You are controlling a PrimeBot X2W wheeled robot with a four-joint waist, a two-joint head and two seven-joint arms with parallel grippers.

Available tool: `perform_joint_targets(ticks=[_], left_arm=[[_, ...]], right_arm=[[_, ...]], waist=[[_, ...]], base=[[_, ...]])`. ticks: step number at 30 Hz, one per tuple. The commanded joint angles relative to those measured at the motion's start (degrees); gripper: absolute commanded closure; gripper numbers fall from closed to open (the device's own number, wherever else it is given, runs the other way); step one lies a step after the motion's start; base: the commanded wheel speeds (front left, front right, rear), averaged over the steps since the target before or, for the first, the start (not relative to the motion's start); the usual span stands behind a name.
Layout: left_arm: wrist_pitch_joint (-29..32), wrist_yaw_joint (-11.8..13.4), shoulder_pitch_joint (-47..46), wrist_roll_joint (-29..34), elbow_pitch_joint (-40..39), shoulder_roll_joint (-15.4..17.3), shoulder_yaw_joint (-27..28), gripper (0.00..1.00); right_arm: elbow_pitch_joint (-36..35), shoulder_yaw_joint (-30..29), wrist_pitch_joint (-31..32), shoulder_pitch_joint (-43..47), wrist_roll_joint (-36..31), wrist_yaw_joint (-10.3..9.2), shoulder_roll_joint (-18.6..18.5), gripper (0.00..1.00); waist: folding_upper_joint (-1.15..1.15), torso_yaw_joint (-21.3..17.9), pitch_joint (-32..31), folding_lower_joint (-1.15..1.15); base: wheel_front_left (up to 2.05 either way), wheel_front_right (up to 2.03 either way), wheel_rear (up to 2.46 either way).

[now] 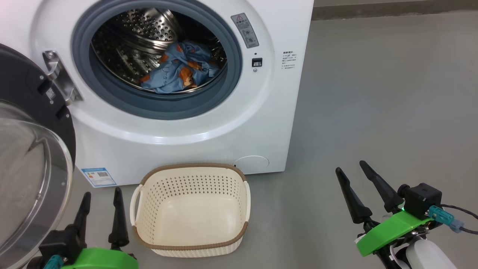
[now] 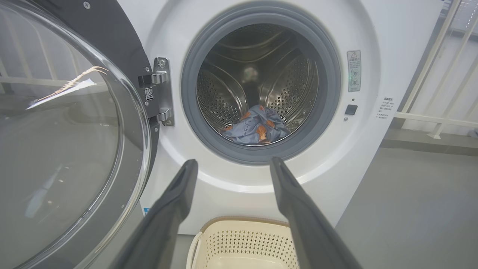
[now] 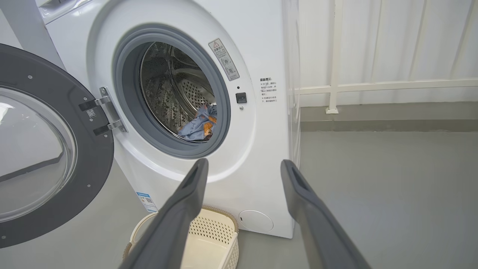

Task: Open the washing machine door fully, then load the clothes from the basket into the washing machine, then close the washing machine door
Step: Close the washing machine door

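While its drum stands exposed, the white washing machine (image 1: pixel 186 142) sits on a grey floor (image 1: pixel 373 93), seen from the front. The washing machine door (image 1: pixel 22 86), a black ring around a bulging glass bowl, is swung wide open on the metal hinge (image 1: pixel 59 76) at the machine's left side and juts out forward of the cabinet. Directly in front of the machine's base, touching the floor, lies the basket (image 1: pixel 192 166), cream-white with a brown rim, its perforated walls and smooth bottom in plain sight. Inside the machine, behind the grey gasket (image 1: pixel 157 108), the clothes (image 1: pixel 179 71) lie bunched low in the steel drum (image 1: pixel 145 30), light-blue cloth printed with orange-brown figures. Before the machine's lower left corner, between door and basket, the left gripper (image 1: pixel 103 192) points at the machine with its two dark fingers spread apart. Off the machine's right front corner, well apart from the basket, the right gripper (image 1: pixel 350 166) hangs over the floor, its fingers likewise parted.
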Motion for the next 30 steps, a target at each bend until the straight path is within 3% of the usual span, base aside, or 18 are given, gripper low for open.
perform_joint_targets(ticks=[1,14,30], left_arm=[[-0.37,0.0,-0.72,0.07,-1.04,0.62,1.69,0.0],[-0.37,1.7,-0.39,0.95,-1.49,0.6,1.92,0.0],[-0.37,3.63,0.67,2.17,-1.83,0.59,2.56,0.0]], right_arm=[[-1.16,1.1,-0.27,-0.23,0.48,0.09,-0.55,0.0],[-1.16,1.03,-0.27,0.51,0.61,0.09,-0.4,0.0],[-0.72,1.54,-0.27,0.32,0.83,0.09,0.42,0.0]], waist=[[0.0,0.11,-0.03,0.0],[0.0,3.58,-0.41,0.0],[0.0,15.07,-1.84,0.0]], base=[[0.0,0.0,0.0],[0.0,0.0,0.0],[0.0,0.0,0.0]])
